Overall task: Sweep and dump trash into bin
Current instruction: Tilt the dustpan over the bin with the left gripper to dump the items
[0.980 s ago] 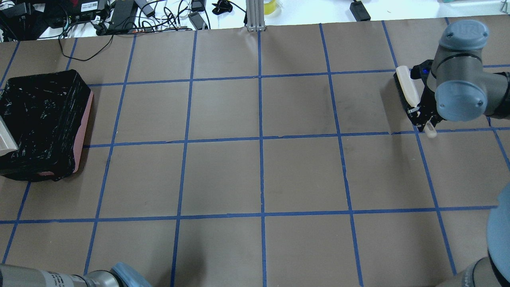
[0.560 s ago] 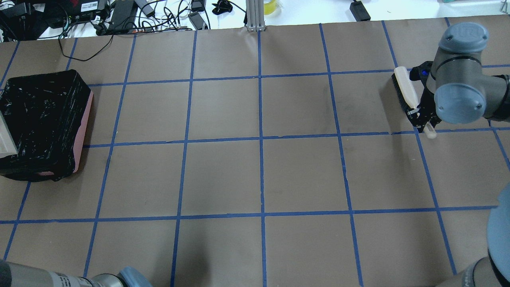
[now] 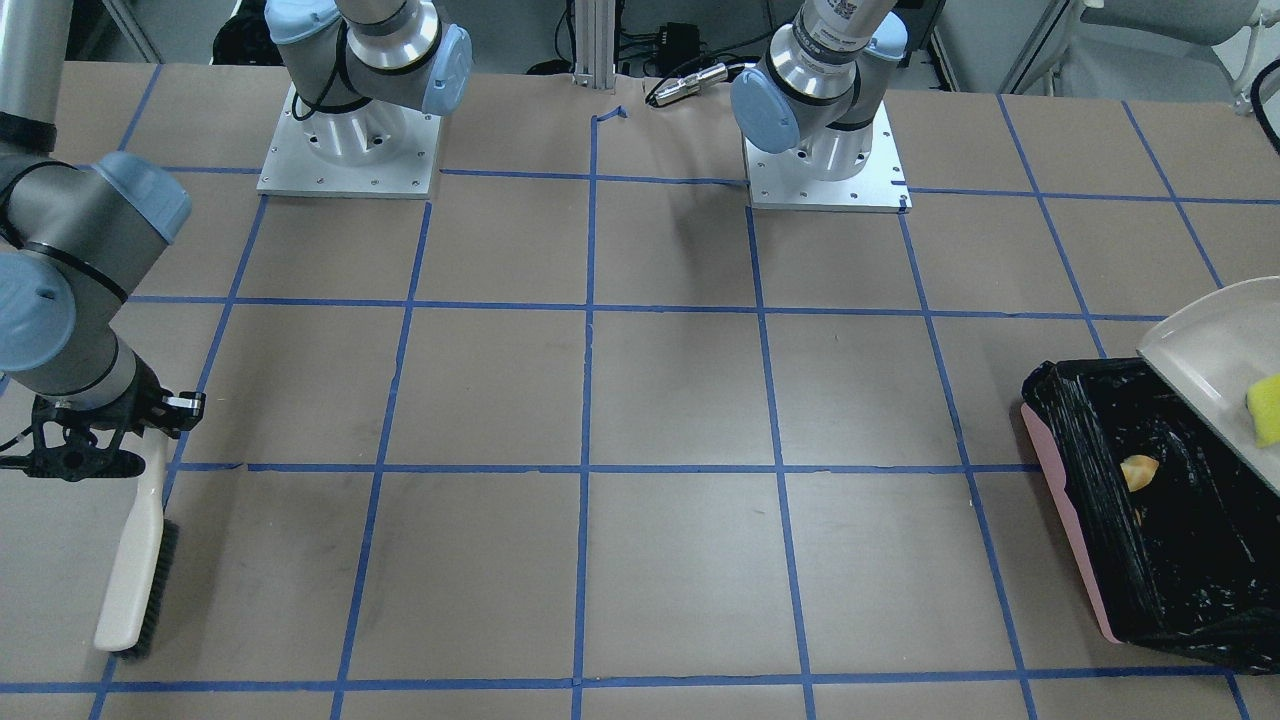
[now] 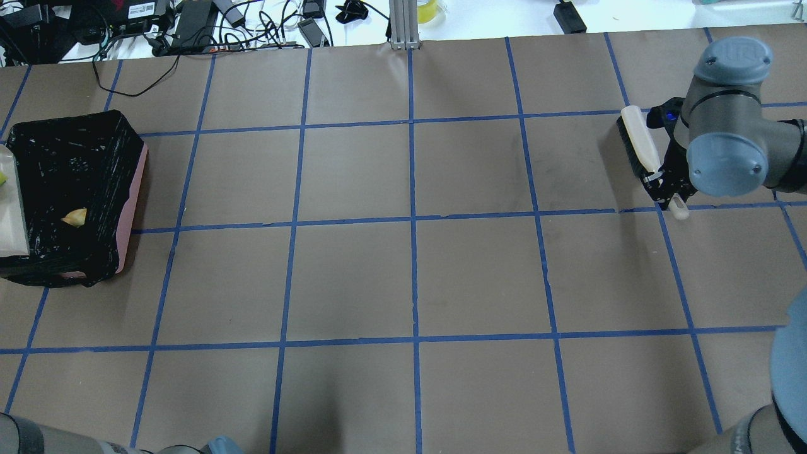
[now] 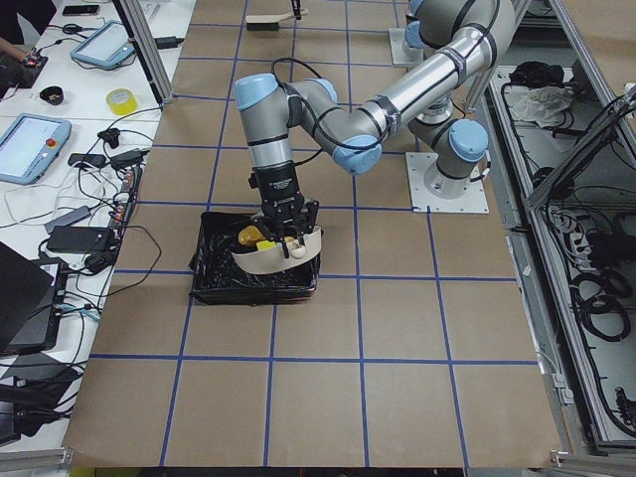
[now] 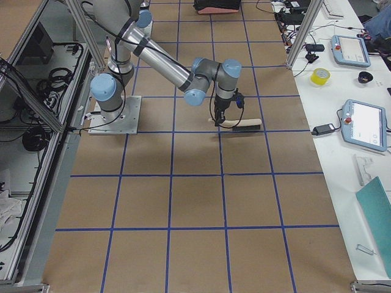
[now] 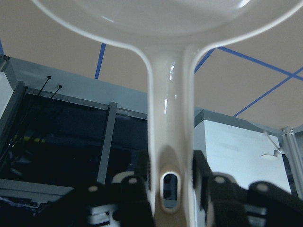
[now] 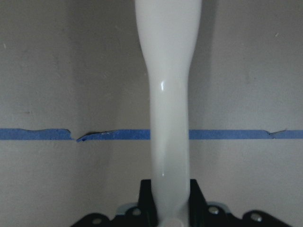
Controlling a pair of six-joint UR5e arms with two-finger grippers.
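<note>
The pink bin (image 3: 1065, 520), lined with a black bag, stands at the table's left end; it also shows in the overhead view (image 4: 135, 189). My left gripper (image 7: 170, 182) is shut on the handle of the beige dustpan (image 3: 1205, 350), held tilted over the bin. A golden-brown lump (image 3: 1138, 470) lies in the bin. A yellow wedge (image 3: 1265, 408) sits on the pan. A pale piece (image 5: 293, 248) shows on the pan in the exterior left view. My right gripper (image 8: 169, 191) is shut on the handle of a brush (image 3: 135, 570) resting on the table.
Cables and power bricks (image 4: 189, 25) lie on the white bench beyond the far edge. A metal post (image 4: 403, 25) stands at the far middle. The two arm bases (image 3: 350, 140) are on the robot's side. Blue tape lines grid the brown table.
The dustpan has turned, still nearly out of the overhead view. A golden-brown lump now lies in the bin, which looked empty before. The right arm and brush have barely moved.
</note>
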